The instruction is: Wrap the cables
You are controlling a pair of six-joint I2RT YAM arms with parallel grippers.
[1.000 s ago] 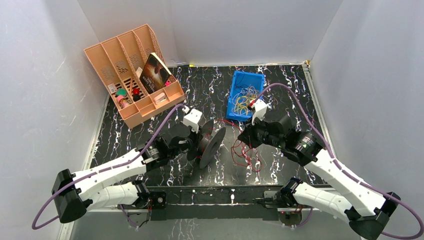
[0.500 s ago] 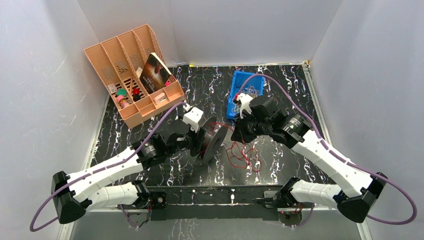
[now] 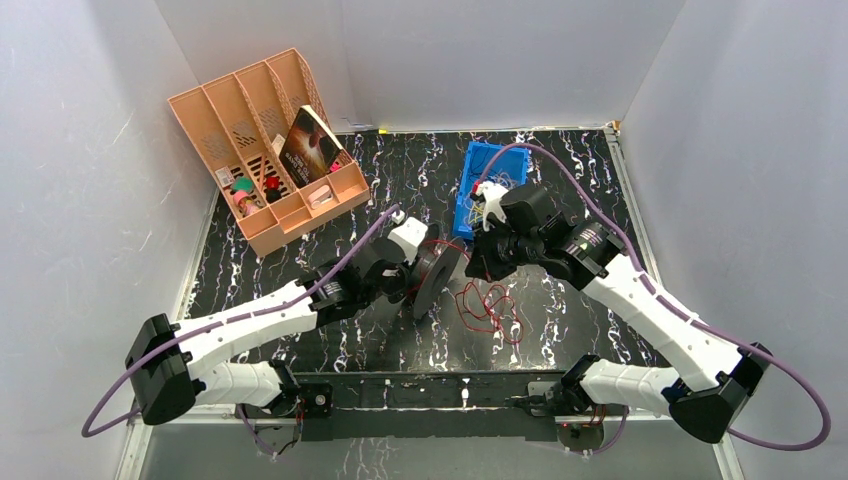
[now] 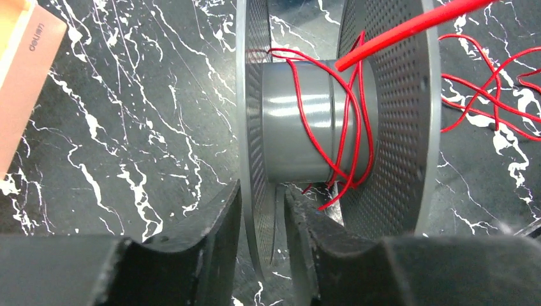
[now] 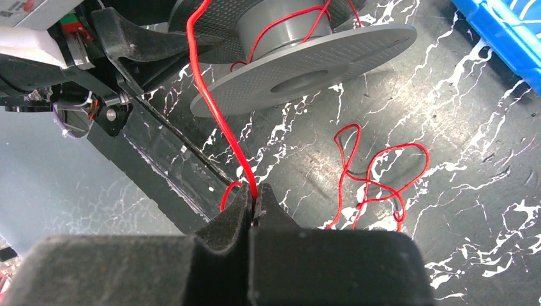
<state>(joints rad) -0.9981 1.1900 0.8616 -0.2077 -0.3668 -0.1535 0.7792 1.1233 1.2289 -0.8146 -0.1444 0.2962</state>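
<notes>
Wrapping step, winding under way. Left claw (image 4: 261, 191) astride spool (image 4: 296, 121) rim; gripping or not, cannot tell. Right claw (image 5: 255, 191) clamped on red cables (image 4: 395, 35): few turns on hub, rest loose on desk (image 3: 400, 345), right of spool. Next likely: spool turn, strand kept taut.

My right hand (image 5: 255, 194) is pinched tight on the cable (image 5: 212, 102), arm reaching inward. My left hand (image 4: 261, 194) straddles the spool (image 4: 300, 121) flange; I can't tell whether it clamps.
</notes>
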